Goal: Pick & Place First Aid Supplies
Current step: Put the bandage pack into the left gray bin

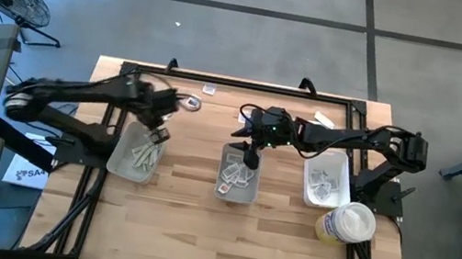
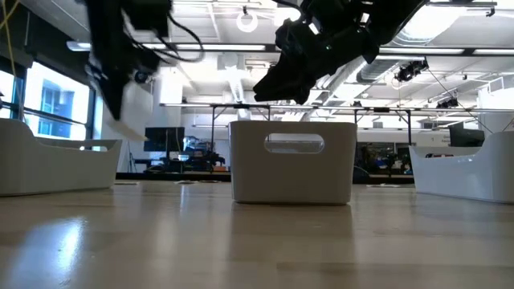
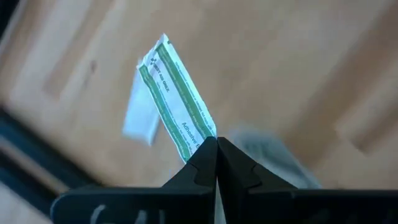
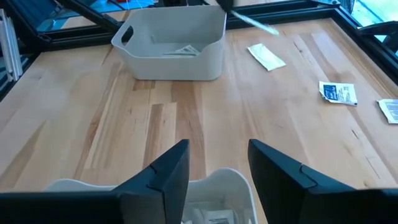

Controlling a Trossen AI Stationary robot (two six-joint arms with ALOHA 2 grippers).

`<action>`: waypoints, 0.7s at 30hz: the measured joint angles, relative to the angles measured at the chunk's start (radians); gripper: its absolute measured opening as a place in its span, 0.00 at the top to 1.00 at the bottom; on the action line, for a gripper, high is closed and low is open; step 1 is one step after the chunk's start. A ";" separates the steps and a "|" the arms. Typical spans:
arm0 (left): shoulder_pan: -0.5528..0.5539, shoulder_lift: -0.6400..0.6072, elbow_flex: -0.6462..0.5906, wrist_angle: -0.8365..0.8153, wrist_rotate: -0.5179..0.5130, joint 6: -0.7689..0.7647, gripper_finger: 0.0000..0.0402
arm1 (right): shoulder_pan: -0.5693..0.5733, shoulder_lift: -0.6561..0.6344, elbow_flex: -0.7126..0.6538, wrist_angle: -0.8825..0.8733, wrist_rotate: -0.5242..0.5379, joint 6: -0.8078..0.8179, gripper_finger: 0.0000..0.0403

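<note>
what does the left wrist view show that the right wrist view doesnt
Only the left wrist view: the readable print on the green-white strip in the left gripper.

Only the right wrist view: the open right gripper above the middle tray, the left tray across the table, and more loose packets on the wood.

Both: the wooden table, the left gripper shut on the strip, and a white packet.

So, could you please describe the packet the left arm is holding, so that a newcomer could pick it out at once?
Start at the wooden table and find the leftmost of its three trays. Just above that tray hangs the left pincer, shut on a narrow strip. Unlike the packets lying in trays or on the wood, it is lifted clear, white with green stripes along its length.
</note>
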 joint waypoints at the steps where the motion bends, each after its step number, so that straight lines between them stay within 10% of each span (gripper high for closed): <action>1: -0.026 -0.040 0.000 -0.048 0.010 -0.041 1.00 | 0.000 0.000 0.000 -0.001 0.000 -0.001 0.61; 10: -0.268 -0.259 -0.062 -0.217 0.147 -0.359 1.00 | 0.000 0.000 0.000 0.011 0.000 -0.003 0.61; 21: -0.354 -0.183 -0.266 -0.047 0.128 -0.437 1.00 | 0.000 0.000 0.000 0.019 0.004 -0.004 0.61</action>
